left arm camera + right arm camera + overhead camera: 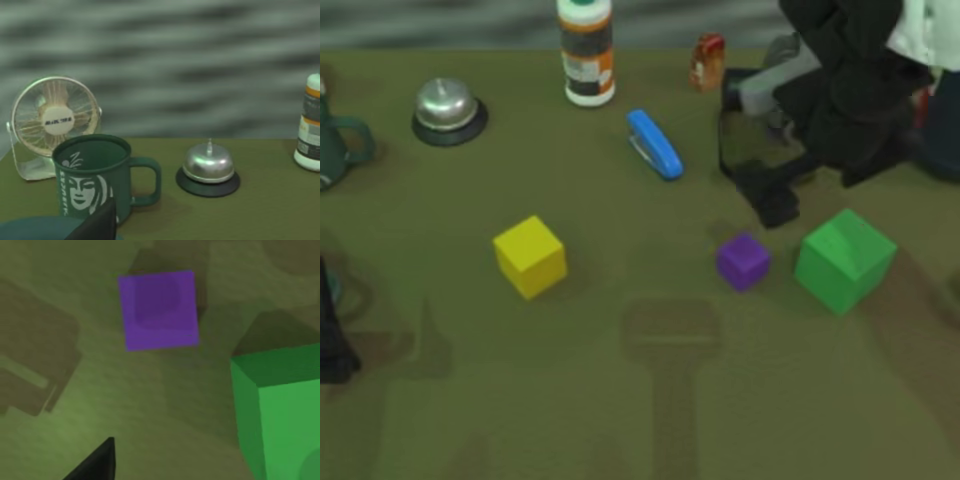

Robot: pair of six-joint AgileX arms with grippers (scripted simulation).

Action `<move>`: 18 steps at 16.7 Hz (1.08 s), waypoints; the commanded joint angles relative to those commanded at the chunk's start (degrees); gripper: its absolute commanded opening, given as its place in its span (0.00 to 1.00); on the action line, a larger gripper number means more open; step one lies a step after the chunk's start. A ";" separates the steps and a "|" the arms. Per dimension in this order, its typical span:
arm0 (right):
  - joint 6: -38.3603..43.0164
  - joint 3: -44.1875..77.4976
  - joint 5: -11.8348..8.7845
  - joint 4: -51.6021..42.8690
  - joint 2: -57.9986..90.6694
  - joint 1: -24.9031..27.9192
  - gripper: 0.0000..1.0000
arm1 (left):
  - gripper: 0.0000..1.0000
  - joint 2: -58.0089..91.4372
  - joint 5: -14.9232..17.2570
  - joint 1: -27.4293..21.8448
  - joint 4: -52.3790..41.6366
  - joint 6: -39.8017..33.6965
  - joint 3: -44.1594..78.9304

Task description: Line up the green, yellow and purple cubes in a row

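While the purple cube [743, 261] and green cube [844, 259] sit paired just below the right pincer [760, 185] — its grip I cannot tell — the yellow cube [530, 256] waits well apart, unaligned.

The right arm [840, 100] is matte black with a grey link and a white segment; blocky black gripper fingers [770, 200].

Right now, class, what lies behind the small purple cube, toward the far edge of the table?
Behind the small matte purple cube hangs the right arm's dark gripper, shadowing the olive table. Farther back stands a small orange-red object. The arm covers the table's far right corner.
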 joint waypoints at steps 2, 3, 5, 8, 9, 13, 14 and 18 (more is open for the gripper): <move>-0.39 7.41 0.07 -4.08 7.51 1.80 1.00 | 1.00 0.00 0.00 0.00 0.00 0.00 0.00; -0.56 10.62 0.12 -5.72 10.65 2.55 1.00 | 1.00 0.00 0.00 0.00 0.00 0.00 0.00; -0.81 15.75 0.24 -8.20 15.65 3.71 1.00 | 1.00 0.00 0.00 0.00 0.00 0.00 0.00; -0.98 19.30 0.37 -9.81 19.15 4.51 1.00 | 1.00 0.00 0.00 0.00 0.00 0.00 0.00; -0.98 19.30 0.37 -9.81 19.15 4.51 1.00 | 1.00 0.00 0.00 0.00 0.00 0.00 0.00; -0.95 19.16 0.35 -9.70 19.05 4.20 1.00 | 1.00 0.00 0.00 0.00 0.00 0.00 0.00; -0.98 18.98 0.36 -9.51 19.10 4.23 1.00 | 1.00 0.00 0.00 0.00 0.00 0.00 0.00; -1.02 14.52 0.39 -3.03 21.12 4.43 1.00 | 1.00 0.00 0.00 0.00 0.00 0.00 0.00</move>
